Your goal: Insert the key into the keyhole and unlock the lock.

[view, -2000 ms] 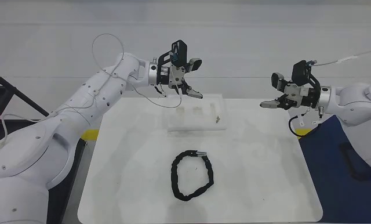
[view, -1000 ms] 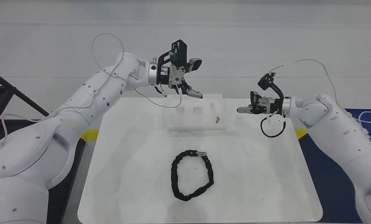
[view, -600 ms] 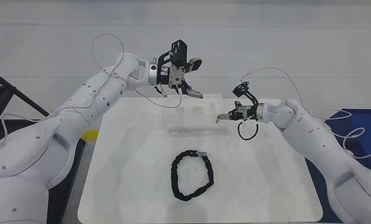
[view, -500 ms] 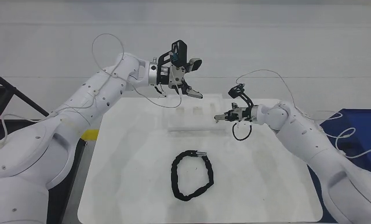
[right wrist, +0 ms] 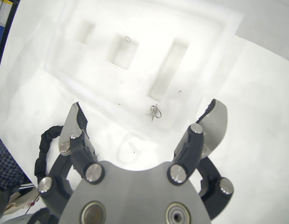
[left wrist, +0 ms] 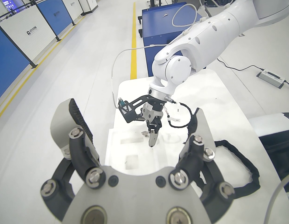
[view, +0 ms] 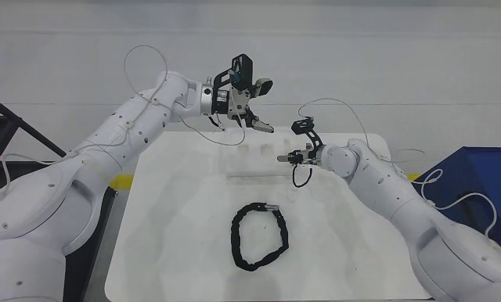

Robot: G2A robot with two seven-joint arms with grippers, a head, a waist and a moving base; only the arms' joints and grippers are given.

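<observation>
- The left hand (view: 264, 106) hung above the far edge of the counter (view: 352, 239), just behind the white foam tray (view: 250, 167). Its fingers were spread wide and grasped nothing; the left wrist view showed the same released hand (left wrist: 135, 127).
- The right hand (view: 283, 157) sat low over the foam tray (right wrist: 205, 19). Its fingers were apart and empty too, as the right wrist view showed (right wrist: 146, 117).
- The key (right wrist: 154, 113), small and metal with a ring on it, lay on the tray's flat surface just past the end of the long narrow recess. In the right wrist view it lay between the two open fingers, with neither finger touching it.
- From the left wrist view, the right hand (left wrist: 152, 138) pointed down at the tray (left wrist: 116, 138), with the key (left wrist: 144, 133) just beside its tips.
- The lock (view: 258, 235), a black sleeved chain in a loop, lay on the counter nearer the robot, well apart from the tray. Its metal end (view: 270, 207) faced the tray.
</observation>
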